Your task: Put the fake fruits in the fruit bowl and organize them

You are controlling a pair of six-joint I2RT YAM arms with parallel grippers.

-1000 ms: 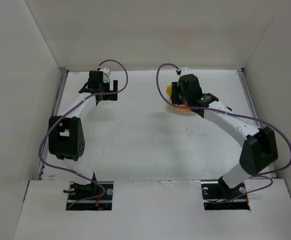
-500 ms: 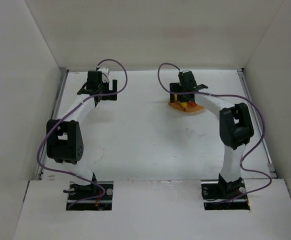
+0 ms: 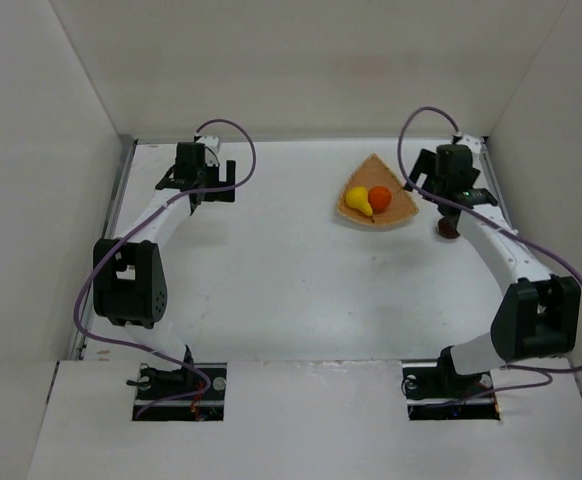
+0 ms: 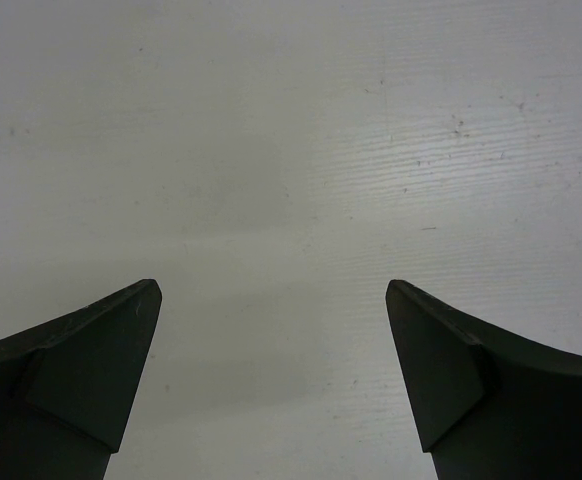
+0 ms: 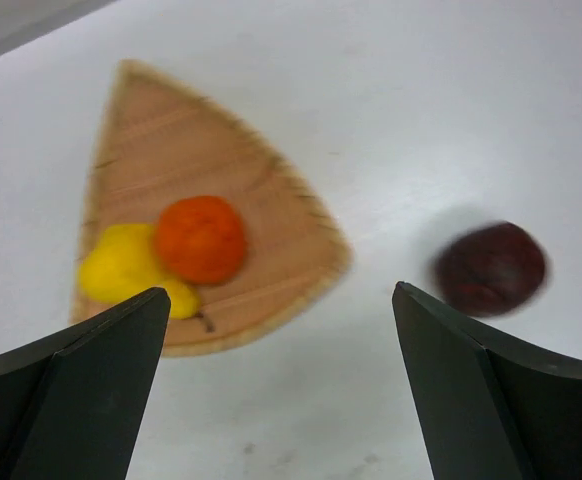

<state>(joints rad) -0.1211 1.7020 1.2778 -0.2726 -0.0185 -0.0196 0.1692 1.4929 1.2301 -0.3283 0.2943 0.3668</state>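
Observation:
The tan woven fruit bowl (image 3: 391, 208) (image 5: 221, 170) lies at the back right of the table. It holds two of the fake fruits: the yellow pear (image 3: 357, 202) (image 5: 121, 265) and the orange one (image 3: 379, 197) (image 5: 200, 238), touching each other. The dark maroon fruit (image 3: 448, 230) (image 5: 490, 268) sits on the table just right of the bowl. My right gripper (image 3: 449, 190) (image 5: 278, 292) hovers open and empty, above the gap between bowl and maroon fruit. At the back left, my left gripper (image 3: 197, 188) (image 4: 272, 285) is open over bare table.
White walls close in the table on the left, back and right. A metal rail (image 3: 499, 205) runs along the right edge close to the maroon fruit. Purple cables (image 3: 426, 115) loop above both wrists.
My right gripper was over the bowl and hid most of it. It has opened and swung right, uncovering the pear and the orange fruit. The left arm has not moved.

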